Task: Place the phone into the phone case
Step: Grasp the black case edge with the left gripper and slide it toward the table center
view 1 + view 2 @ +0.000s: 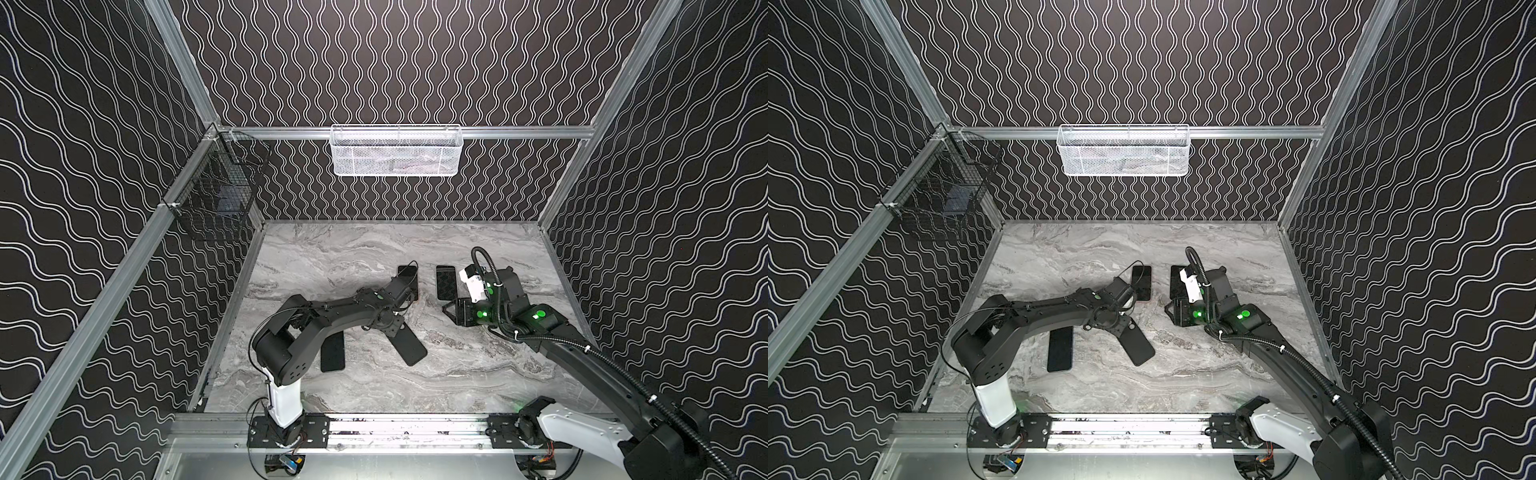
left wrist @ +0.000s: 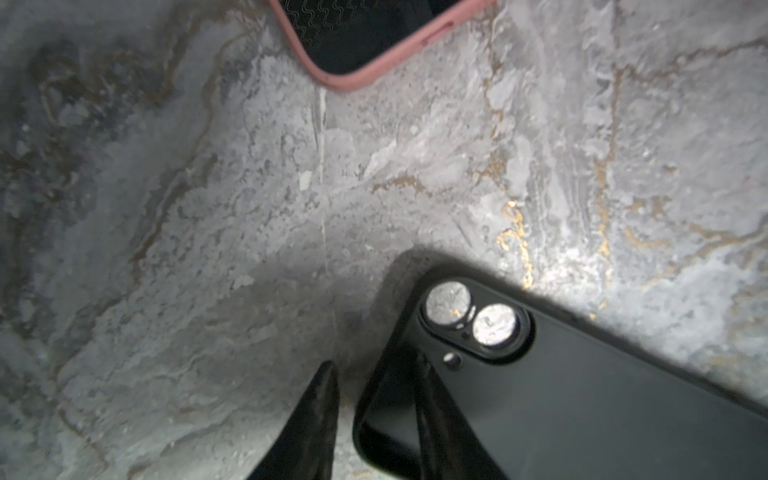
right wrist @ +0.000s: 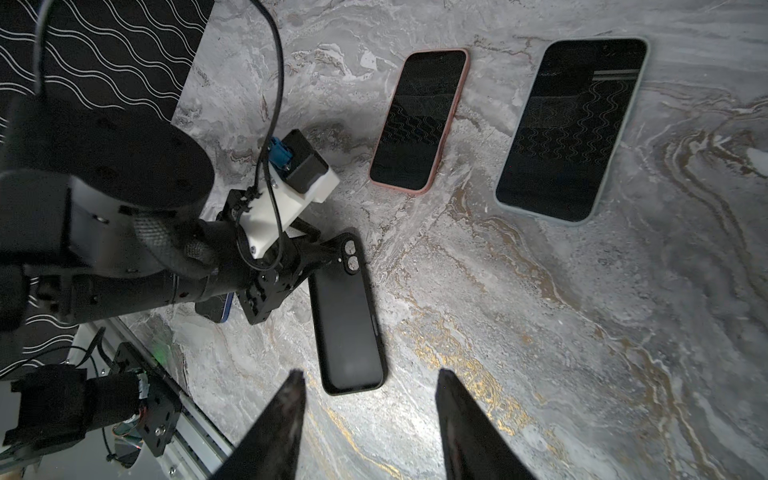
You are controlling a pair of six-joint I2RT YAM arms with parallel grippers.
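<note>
A: Table [image 1: 478, 374], front?
B: Empty case [image 1: 409, 347] at centre; bare phone [image 1: 332, 353] near it, to its left.
A: Behind those?
B: Left cased phone [image 1: 1141, 282] and right cased phone [image 1: 445, 282], side by side, not touching.

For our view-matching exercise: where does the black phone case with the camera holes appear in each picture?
Top view: black case mid-table, partly under the left arm.
Top view: same spot.
Left wrist: close up, camera holes showing.
Right wrist: beside the left arm, flat.
Shared landmark: pink-cased phone.
</note>
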